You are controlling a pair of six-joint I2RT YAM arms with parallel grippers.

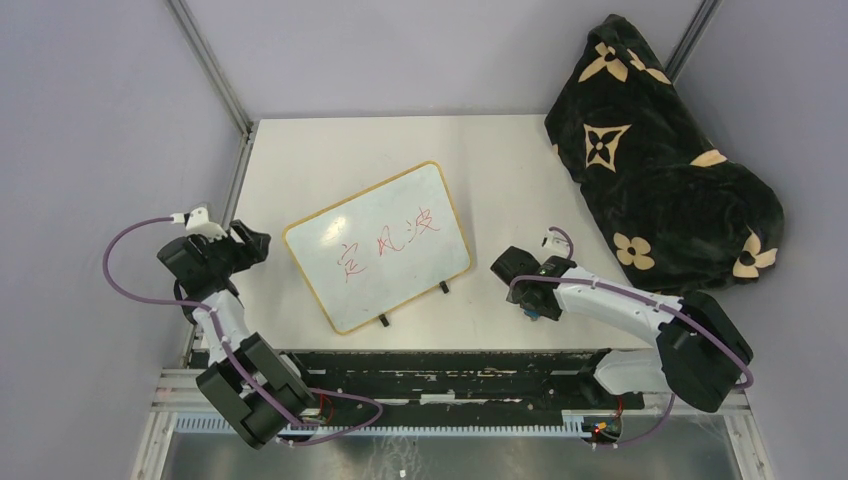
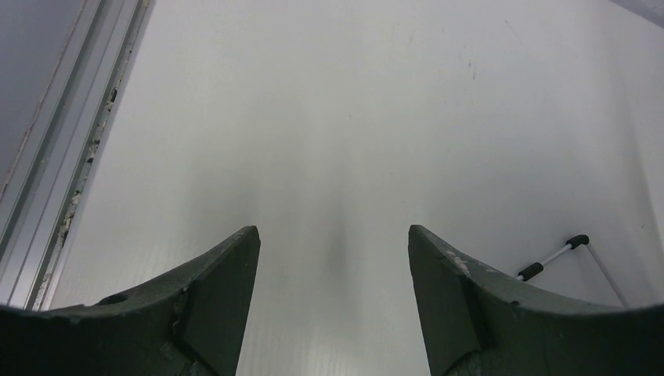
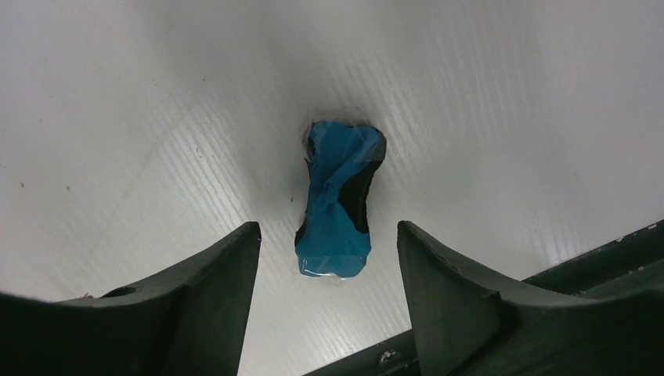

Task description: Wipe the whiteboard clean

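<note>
The whiteboard (image 1: 378, 245) lies flat and tilted in the middle of the table, with a yellow-orange frame, red handwriting and two small black feet on its near edge. My left gripper (image 1: 252, 243) is open and empty just left of the board; in the left wrist view (image 2: 333, 231) it has only bare tabletop between its jaws. My right gripper (image 1: 522, 285) is open to the right of the board. A small blue-and-black eraser (image 3: 338, 200) lies on the table just beyond the tips of this gripper (image 3: 325, 227), untouched. The eraser also shows under the right arm in the top view (image 1: 534, 312).
A black plush blanket with beige flower patterns (image 1: 660, 160) is heaped at the far right. A black rail (image 1: 450, 360) runs along the near table edge. A metal frame rail (image 2: 55, 172) borders the left side. A thin white rod with black ends (image 2: 552, 258) lies by the left gripper's right finger.
</note>
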